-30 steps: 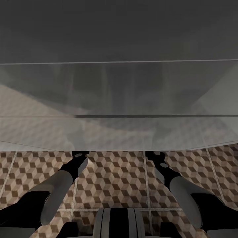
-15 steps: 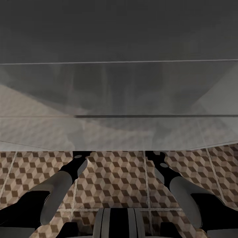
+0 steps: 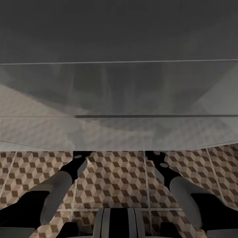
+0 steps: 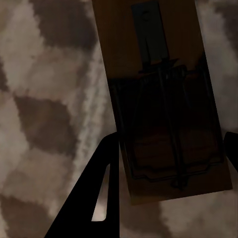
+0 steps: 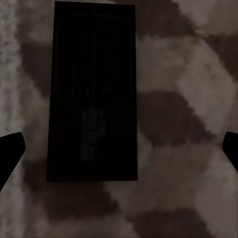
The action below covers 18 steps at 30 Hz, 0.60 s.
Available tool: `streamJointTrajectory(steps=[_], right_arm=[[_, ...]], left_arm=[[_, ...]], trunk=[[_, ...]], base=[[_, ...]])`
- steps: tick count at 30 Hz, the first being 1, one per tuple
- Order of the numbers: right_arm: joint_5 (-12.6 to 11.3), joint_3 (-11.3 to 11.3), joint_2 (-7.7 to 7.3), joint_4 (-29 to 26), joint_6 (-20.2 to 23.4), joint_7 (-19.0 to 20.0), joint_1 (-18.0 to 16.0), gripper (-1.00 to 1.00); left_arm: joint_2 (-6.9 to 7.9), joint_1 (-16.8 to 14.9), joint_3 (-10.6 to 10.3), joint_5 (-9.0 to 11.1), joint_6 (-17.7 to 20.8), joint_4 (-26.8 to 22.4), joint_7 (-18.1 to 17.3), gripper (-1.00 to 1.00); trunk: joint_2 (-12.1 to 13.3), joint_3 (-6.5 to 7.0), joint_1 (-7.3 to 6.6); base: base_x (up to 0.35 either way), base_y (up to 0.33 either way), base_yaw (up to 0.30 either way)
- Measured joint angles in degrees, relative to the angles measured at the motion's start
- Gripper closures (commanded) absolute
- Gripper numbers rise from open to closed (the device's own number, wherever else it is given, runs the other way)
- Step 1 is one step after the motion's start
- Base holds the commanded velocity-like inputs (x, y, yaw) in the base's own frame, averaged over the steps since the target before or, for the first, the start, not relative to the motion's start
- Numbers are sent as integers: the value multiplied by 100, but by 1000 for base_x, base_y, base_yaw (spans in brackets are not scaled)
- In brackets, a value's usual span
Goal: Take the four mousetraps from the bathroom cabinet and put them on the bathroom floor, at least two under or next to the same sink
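Left wrist view: mousetrap (image 4: pixel 163 99) held above cube-patterned bathroom floor (image 4: pixel 44 99), long axis up-frame, between fingers of left claw (image 4: pixel 171 158). Right wrist view: second mousetrap (image 5: pixel 93 91) dark, upright in frame, lying between wide-open empty right claw (image 5: pixel 119 148) tips.

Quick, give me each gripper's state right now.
Left gripper: closed on a mousetrap, holding it above the bathroom floor.
Right gripper: open, above another mousetrap, holding nothing.

Both arms, the left arm (image 3: pixel 62 185) and the right arm (image 3: pixel 178 185), reach forward over the cube-patterned bathroom floor (image 3: pixel 112 178), their ends hidden under the pale grey underside of a wide overhanging unit (image 3: pixel 119 132) above.
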Motion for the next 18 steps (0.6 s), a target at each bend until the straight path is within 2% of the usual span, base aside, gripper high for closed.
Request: streamJointTrajectory(steps=[9,18], right_arm=[[0,0,-6,0,0,0,0,-100],[0,0,-3,0,0,0,0,-100]], left_arm=[[-7,-7,0,0,35,-2,-40,100],[7,-10,1,0,294,-5,-133,100]], trunk=[[0,0,0],[0,0,0]], base=[[0,0,0],[0,0,0]])
